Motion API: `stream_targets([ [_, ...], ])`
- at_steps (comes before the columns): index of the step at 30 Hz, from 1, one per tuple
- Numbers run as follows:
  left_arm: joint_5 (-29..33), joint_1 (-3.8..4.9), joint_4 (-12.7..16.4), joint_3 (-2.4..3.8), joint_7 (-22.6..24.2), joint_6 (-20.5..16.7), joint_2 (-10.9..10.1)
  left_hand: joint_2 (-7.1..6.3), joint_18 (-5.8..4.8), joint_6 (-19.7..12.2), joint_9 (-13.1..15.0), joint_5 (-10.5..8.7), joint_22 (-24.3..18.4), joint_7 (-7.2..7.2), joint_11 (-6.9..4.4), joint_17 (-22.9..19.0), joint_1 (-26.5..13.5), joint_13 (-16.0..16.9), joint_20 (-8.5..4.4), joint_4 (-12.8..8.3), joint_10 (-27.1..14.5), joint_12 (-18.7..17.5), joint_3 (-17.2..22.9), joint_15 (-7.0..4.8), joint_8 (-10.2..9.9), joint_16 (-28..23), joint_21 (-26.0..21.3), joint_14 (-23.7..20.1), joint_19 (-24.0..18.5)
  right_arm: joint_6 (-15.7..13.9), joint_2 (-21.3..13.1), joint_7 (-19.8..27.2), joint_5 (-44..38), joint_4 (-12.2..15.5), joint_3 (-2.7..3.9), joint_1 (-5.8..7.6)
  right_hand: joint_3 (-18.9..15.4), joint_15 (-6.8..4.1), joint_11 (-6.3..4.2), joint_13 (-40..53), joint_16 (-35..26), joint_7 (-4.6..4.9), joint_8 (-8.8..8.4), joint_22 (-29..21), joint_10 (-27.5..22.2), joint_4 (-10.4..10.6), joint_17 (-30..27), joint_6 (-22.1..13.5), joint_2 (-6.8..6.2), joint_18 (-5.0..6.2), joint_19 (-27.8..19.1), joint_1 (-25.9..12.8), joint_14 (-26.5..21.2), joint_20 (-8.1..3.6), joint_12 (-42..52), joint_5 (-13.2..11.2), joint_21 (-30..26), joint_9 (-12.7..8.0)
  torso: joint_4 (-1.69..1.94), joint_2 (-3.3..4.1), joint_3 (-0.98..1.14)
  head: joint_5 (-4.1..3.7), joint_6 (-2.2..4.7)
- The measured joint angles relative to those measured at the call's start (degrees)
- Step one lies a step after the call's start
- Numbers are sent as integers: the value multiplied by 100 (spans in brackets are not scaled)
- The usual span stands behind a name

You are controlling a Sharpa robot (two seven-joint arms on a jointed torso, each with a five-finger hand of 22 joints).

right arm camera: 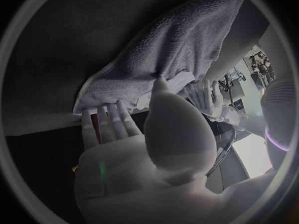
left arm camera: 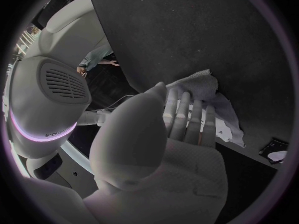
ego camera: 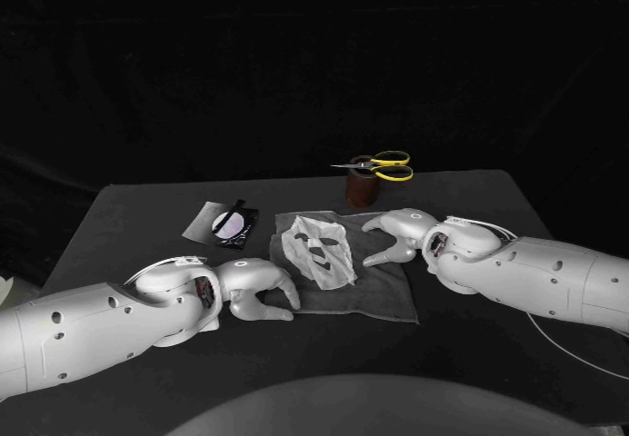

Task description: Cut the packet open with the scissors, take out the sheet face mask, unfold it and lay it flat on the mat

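The fingers (left arm camera: 186, 115) of the left hand (ego camera: 257, 289) are stretched out side by side and grasp nothing. They are at the near left edge of the mat (ego camera: 380, 295); whether they touch it I cannot tell. The fingers (right arm camera: 111, 120) of the right hand (ego camera: 397, 232) are also released and empty, near the far right corner of the mat.

Between the two hands the mask (ego camera: 321, 250) lies on the mat, opened, with its eye and mouth holes visible, a little wrinkled. The packet (ego camera: 225, 223) lies on the table (ego camera: 144, 209) just beside the mat, on the left. The scissors (ego camera: 379, 165) rest on a brown holder (ego camera: 362, 190) behind.

I judge that cutting, taking out and unfolding are done. Perhaps only some smoothing of the mask is left.
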Motion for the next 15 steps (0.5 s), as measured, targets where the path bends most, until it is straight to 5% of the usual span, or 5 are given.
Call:
stream_targets([
  [15,-29,111,-26,108,-212,801,31,27,48,0,-9,0,-193,0,-12,-66,-320,-9,-53,0,10,-20,-67,-49,-54,-117,-78,-51,-57,58,21,-3,-37,-45,6,4,32,0,-1,-1,0,0,1,0,0,0,-5,0,45,-1,0,0,0,0,0,0,0,-9,3,-5,-1,1,0],
])
